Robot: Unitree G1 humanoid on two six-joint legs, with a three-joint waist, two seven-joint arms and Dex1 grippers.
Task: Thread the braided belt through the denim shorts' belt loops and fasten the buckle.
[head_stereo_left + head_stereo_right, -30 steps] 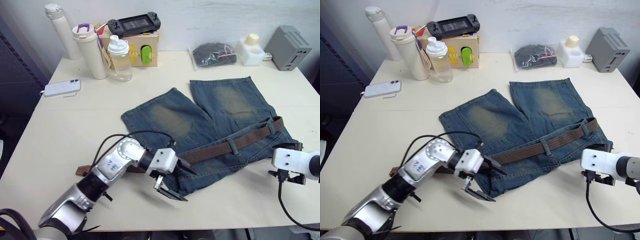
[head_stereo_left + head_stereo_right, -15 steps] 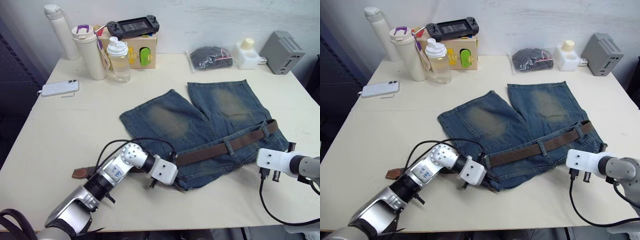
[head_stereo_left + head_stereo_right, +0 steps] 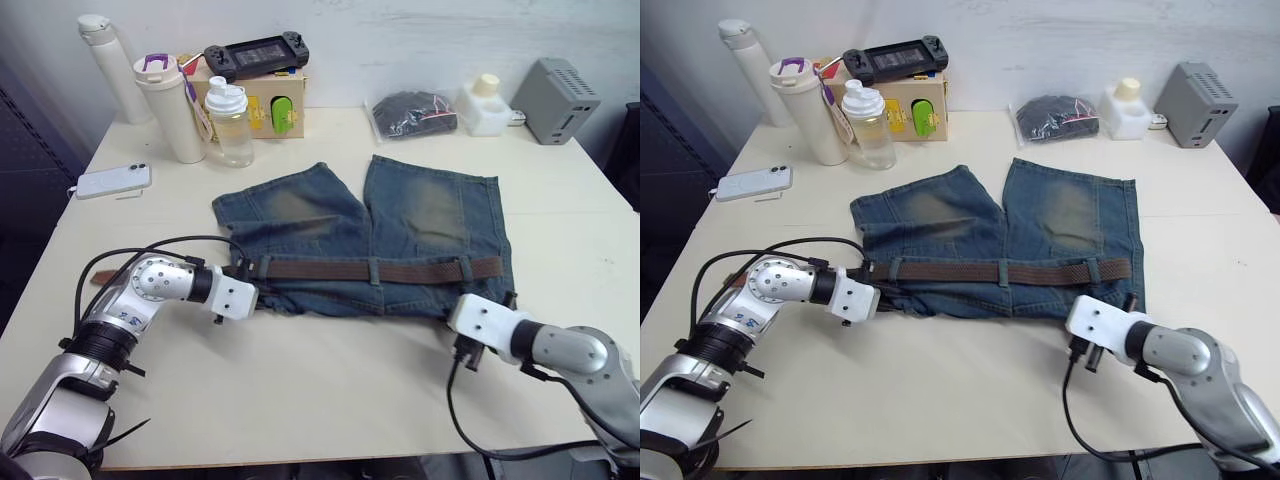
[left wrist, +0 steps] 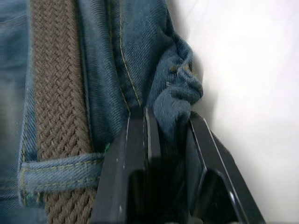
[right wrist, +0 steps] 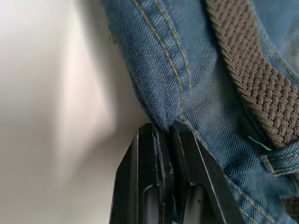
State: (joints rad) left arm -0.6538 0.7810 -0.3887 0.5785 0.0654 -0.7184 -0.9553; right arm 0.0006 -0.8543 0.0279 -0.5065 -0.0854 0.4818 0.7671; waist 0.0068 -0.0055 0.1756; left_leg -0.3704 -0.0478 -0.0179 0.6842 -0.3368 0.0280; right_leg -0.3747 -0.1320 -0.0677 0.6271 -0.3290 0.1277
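Observation:
The denim shorts (image 3: 400, 215) lie flat in the middle of the table, waistband toward me. The braided belt (image 3: 400, 270) runs straight along that waistband under the belt loops (image 3: 373, 271). My left gripper (image 3: 260, 293) is shut on a bunched fold of denim (image 4: 174, 109) at the waistband's left corner. A belt loop (image 4: 60, 163) crosses the belt close beside it. My right gripper (image 3: 497, 305) is shut on the denim edge (image 5: 163, 107) at the waistband's right corner, with the belt (image 5: 252, 88) just past it. The buckle is hidden.
Along the back stand a white flask (image 3: 100, 60), a tumbler (image 3: 170, 105), a clear bottle (image 3: 228, 122), a box (image 3: 265, 100) with a game console (image 3: 255, 55), a bagged dark bundle (image 3: 410, 112), a white bottle (image 3: 480, 103) and a grey box (image 3: 555, 85). A phone (image 3: 113, 180) lies far left.
Both grippers have shut on the waistband's two corners. The shorts have been turned and pulled out, so the waistband now lies straight across instead of slanted. The camera has also shifted.

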